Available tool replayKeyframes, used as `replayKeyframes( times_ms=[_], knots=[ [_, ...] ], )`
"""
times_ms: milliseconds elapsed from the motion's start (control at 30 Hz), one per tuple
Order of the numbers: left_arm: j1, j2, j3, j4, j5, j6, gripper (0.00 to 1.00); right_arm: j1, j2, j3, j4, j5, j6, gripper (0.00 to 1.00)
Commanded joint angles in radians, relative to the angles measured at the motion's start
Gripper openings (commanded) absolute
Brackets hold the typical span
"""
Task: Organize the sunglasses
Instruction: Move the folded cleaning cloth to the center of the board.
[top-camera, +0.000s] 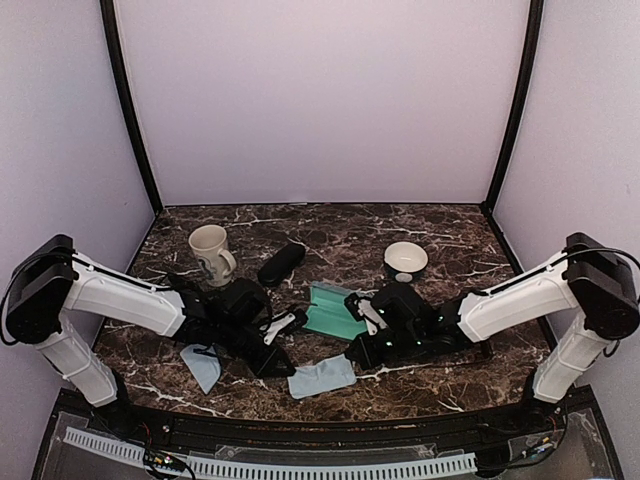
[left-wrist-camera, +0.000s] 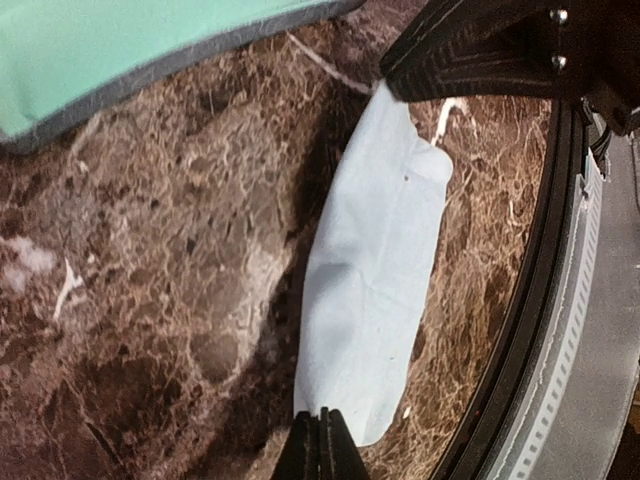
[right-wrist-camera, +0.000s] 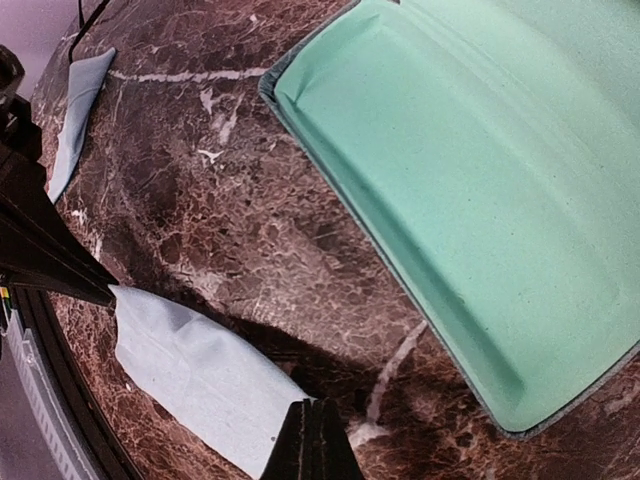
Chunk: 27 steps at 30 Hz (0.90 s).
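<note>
sunglasses (top-camera: 206, 350): all i can make out is a thin dark wire shape on the far edge of the left cloth (top-camera: 203, 372), near-left on the table (top-camera: 450, 225). it's too small to tell if that's one pair or two, or to be sure of it.

left claw (left-wrist-camera: 320, 445): fingers pressed together with no gap showing. its tip sits at the left end of the near cloth (left-wrist-camera: 370, 280). can't tell if the fabric is pinched or just lies under it.

right claw (right-wrist-camera: 310, 440): same here, fingers together and tip at that cloth's right end. can't tell if it's pinching either.

the two claws face each other low over the table, one at each end of the cloth. the cloth is pale blue and slightly rumpled, and it runs left to right just inside the near edge.

just past the cloth on the far side is the open case (right-wrist-camera: 470, 180), centre, between the arms. its mint-green lining faces up and the rim is grey.

farther back:
- black case (top-camera: 281, 263): left of centre, closed, lying at an angle.
- cream mug (top-camera: 210, 250): left of the black case, upright, handle to the right.
- bowl (top-camera: 405, 259): right of centre, upright, pale inside and dark outside.
</note>
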Motion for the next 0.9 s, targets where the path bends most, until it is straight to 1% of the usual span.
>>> replayKeyframes(
  times_ms=[0, 100, 333, 433, 567, 667, 867],
  knots=[
    [0.007, 0.025, 0.050, -0.011, -0.005, 0.017, 0.00, -0.010, 0.006, 0.005, 0.005, 0.010, -0.001, 0.00],
    [0.007, 0.034, 0.057, -0.020, 0.002, 0.018, 0.00, -0.010, 0.036, 0.019, -0.001, -0.007, 0.001, 0.00],
    [0.007, 0.037, 0.058, -0.033, 0.003, 0.024, 0.00, -0.010, 0.062, 0.038, -0.018, -0.001, 0.004, 0.05],
    [0.007, 0.041, 0.059, -0.035, 0.005, 0.026, 0.00, -0.010, 0.062, 0.044, -0.024, 0.001, 0.000, 0.09],
    [0.007, 0.040, 0.056, -0.035, 0.007, 0.025, 0.00, -0.010, 0.049, 0.044, -0.025, 0.013, -0.002, 0.17],
    [0.007, 0.040, 0.056, -0.034, 0.009, 0.029, 0.00, -0.010, 0.040, 0.044, -0.024, 0.022, -0.004, 0.21],
    [0.007, 0.043, 0.056, -0.031, 0.012, 0.029, 0.00, -0.011, 0.057, 0.054, -0.033, 0.023, -0.009, 0.23]
  ],
)
